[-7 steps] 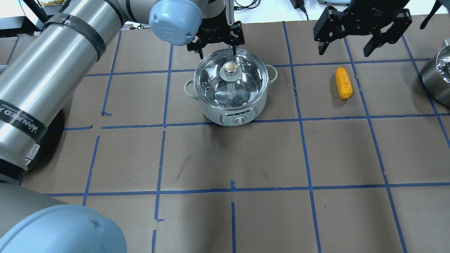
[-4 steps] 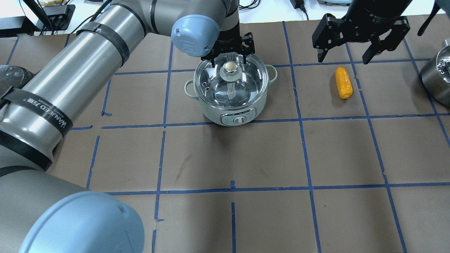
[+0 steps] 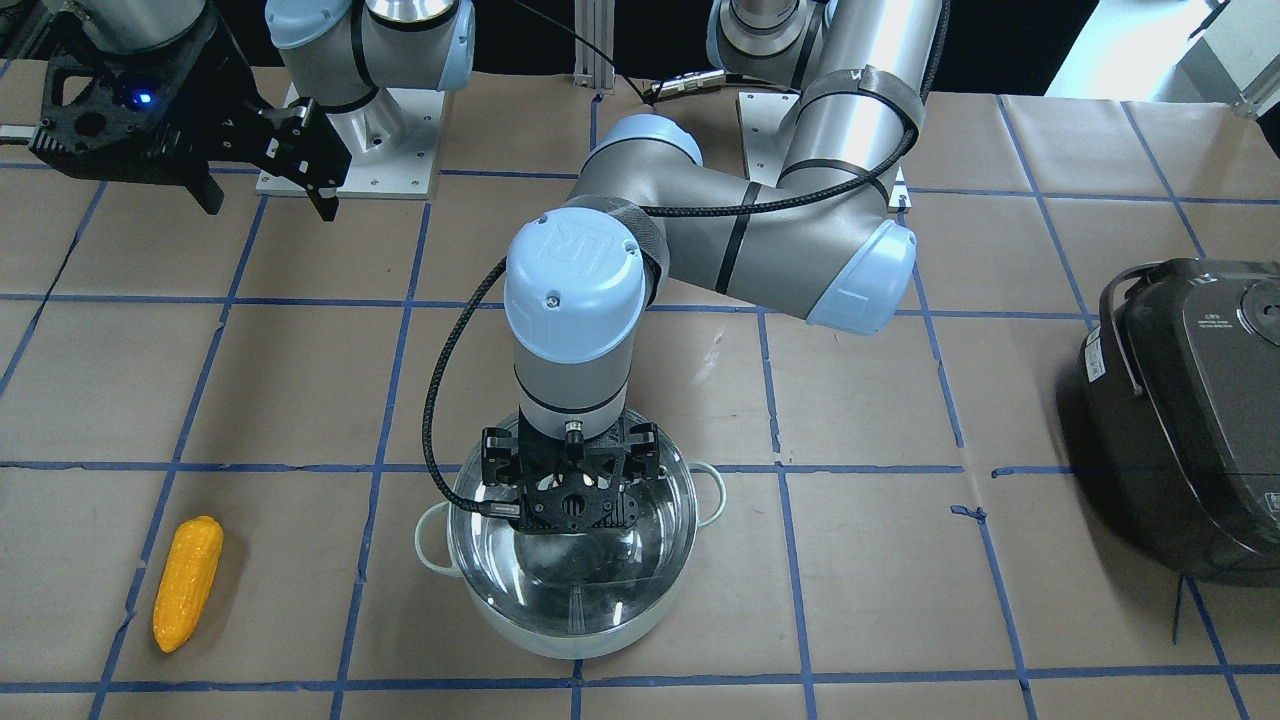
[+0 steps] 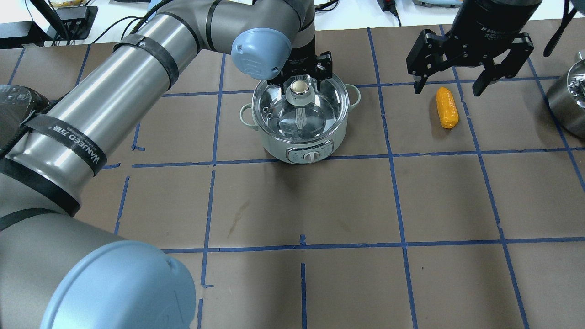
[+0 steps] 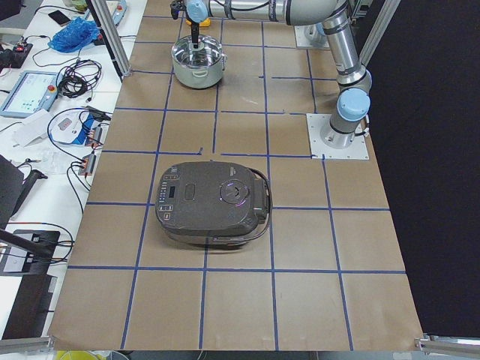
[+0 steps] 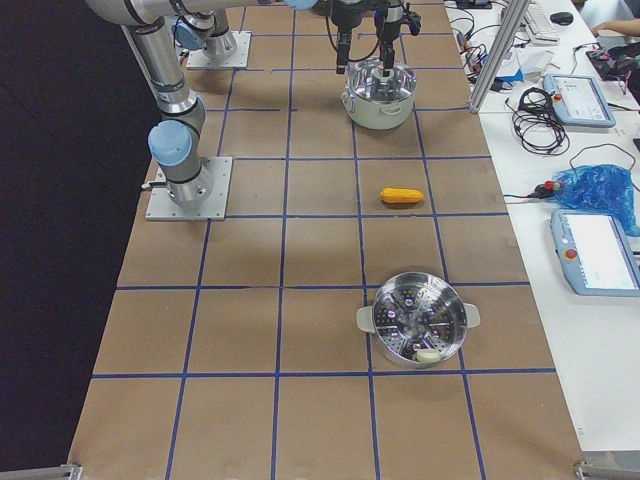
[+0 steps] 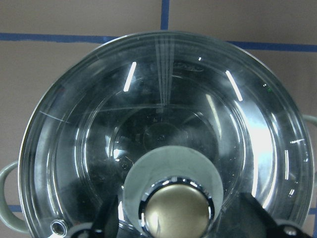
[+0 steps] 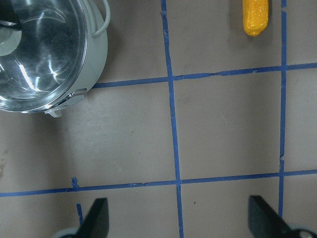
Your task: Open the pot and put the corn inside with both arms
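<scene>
The pot [image 4: 274,145] stands at the table's far middle, its clear glass lid [image 4: 274,109] on, with a metal knob [image 4: 299,86]. My left gripper [image 4: 299,81] is open and straddles the knob; in the left wrist view [image 7: 177,215] its fingers [image 7: 106,220] flank the knob [image 7: 173,218] with gaps either side. The corn [image 4: 447,108] lies on the paper to the pot's right; it also shows in the front view [image 3: 187,582]. My right gripper [image 4: 450,82] hangs open and empty high above the table, short of the corn. The right wrist view shows the corn [image 8: 255,17] at the top edge.
A dark grey rice cooker [image 3: 1190,420] sits at the table end on my left side. A steel steamer pot [image 6: 417,330] stands at my right end, past the corn. Blue tape lines grid the brown paper.
My left gripper has moved in over the lid and now straddles the knob. My right gripper has drifted slightly closer to the corn. Pot and corn have not moved.
</scene>
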`<state>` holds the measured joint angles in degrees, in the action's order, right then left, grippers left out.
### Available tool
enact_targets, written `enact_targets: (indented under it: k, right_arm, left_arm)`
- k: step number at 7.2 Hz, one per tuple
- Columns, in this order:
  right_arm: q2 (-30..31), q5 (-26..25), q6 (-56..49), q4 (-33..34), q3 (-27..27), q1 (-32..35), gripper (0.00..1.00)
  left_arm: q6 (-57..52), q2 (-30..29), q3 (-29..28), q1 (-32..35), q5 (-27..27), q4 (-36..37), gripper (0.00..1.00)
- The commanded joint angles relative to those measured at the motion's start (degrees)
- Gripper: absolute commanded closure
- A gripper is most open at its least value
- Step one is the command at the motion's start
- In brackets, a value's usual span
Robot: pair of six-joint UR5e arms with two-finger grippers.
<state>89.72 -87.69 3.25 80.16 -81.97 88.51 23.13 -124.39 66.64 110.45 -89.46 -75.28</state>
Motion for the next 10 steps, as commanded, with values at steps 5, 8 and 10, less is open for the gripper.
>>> enact_targets:
  k: [5,8,10]
  right_arm:
    - [-9.79,0.14,-1.05,10.74,1.03,-3.42,0.0]
    - [-21.92,-0.55,-10.81,24.67,1.1,-7.72,0.0]
    - [-28.43,-2.22,-14.93,27.3,1.11,-9.93,0.0]
  left_arm:
    - [-1.23,5.18,-0.89,-0.5,-0.27,-1.78,0.86]
    - [-19.28,10.56,-0.46,-13.02,-0.36,-7.32,0.85]
    - [-31.61,10.84,0.6,-23.83,-0.36,-7.51,0.85]
